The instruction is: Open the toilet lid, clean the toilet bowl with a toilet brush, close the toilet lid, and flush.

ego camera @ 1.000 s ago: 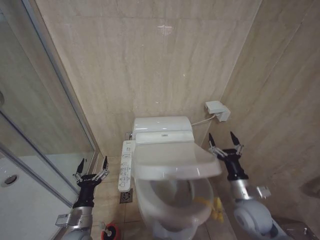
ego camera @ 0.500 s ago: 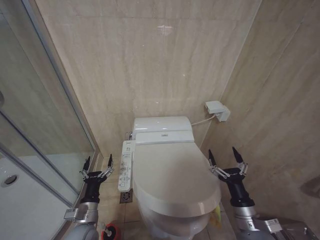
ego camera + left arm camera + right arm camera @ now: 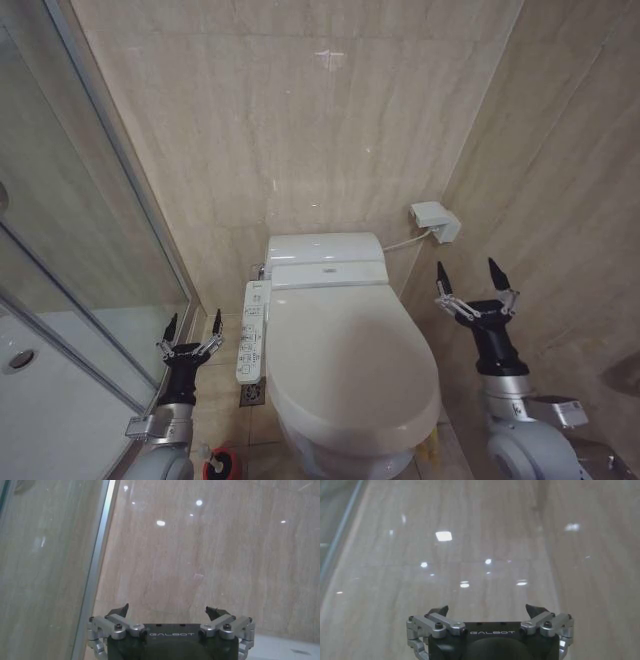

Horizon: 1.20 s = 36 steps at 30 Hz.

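You have the large white plastic oval toilet lid lying flat and shut over the white ceramic toilet bowl, so by how things lie the closing step looks done and the flush is what remains.

Your right gripper points upward with its jaws spread and nothing between them; the lid's far right edge sits below and inboard of those fingertips, well apart. Your left gripper also points up, jaws released and empty, and the long white button panel on the bowl's side lies just inboard of its tips. Beside the left forearm, down by the floor, stands the round red brush holder; whether the slim toilet brush is seated in it you cannot tell.

If you must handle the lid again, expect a light, stiff, glossy shell that will slip between bare fingers; take it at the front rim, where a scrap of yellow ribbon peeks out beneath the edge. The panel's buttons likely want a gentle press with one fingertip, since thin plastic may crack under force.
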Available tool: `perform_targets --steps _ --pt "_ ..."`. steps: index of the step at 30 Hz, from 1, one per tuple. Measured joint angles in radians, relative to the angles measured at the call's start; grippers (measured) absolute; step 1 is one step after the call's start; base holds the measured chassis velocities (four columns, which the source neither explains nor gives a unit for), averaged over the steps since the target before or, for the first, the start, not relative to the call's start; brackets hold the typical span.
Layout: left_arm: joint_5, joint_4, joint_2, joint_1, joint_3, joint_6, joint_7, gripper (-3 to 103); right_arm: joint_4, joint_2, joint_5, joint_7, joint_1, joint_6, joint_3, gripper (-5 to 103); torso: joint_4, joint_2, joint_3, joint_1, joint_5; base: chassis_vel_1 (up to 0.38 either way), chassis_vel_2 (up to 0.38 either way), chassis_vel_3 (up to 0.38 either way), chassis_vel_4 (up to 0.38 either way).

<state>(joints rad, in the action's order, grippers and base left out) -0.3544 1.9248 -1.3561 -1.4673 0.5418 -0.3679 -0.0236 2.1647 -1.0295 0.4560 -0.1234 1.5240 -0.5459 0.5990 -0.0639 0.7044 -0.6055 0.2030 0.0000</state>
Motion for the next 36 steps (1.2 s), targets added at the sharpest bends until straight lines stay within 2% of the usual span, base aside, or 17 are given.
perform_targets --steps 7,14,18,21,25,36 --pt "0.003 0.009 -0.002 -0.012 0.007 -0.001 0.0 100 -0.033 -0.005 -0.028 0.062 0.004 -0.025 -0.066 100 -0.0001 0.0 0.0 0.0 0.0001 0.0 0.0 0.0 0.0" --pt "0.003 0.009 -0.006 -0.015 0.03 -0.005 0.001 100 -0.099 -0.059 -0.085 0.103 0.032 -0.076 -0.115 100 -0.0002 0.0 0.0 0.0 0.0 0.0 0.0 0.0 0.0" --pt "0.002 0.007 -0.007 -0.013 0.034 -0.006 0.0 100 -0.137 -0.082 -0.109 0.11 0.036 -0.094 -0.138 100 -0.0002 0.0 0.0 0.0 0.0 0.0 0.0 0.0 0.0" --pt "0.001 0.002 -0.009 -0.008 0.036 -0.006 0.0 100 -0.195 -0.114 -0.135 0.111 0.035 -0.115 -0.167 100 -0.0012 0.0 0.0 0.0 -0.0006 0.0 0.0 0.0 0.0" --pt "-0.003 -0.004 -0.008 0.0 0.042 -0.006 0.0 100 -0.265 -0.143 -0.153 0.111 0.023 -0.129 -0.188 100 -0.0007 0.0 0.0 0.0 -0.0006 0.0 0.0 0.0 0.0" --pt "-0.025 -0.047 0.014 0.037 0.045 -0.005 -0.001 100 -0.434 -0.219 -0.169 0.101 -0.006 -0.126 -0.222 100 -0.0003 0.0 0.0 0.0 0.0 0.0 0.0 0.0 0.0"
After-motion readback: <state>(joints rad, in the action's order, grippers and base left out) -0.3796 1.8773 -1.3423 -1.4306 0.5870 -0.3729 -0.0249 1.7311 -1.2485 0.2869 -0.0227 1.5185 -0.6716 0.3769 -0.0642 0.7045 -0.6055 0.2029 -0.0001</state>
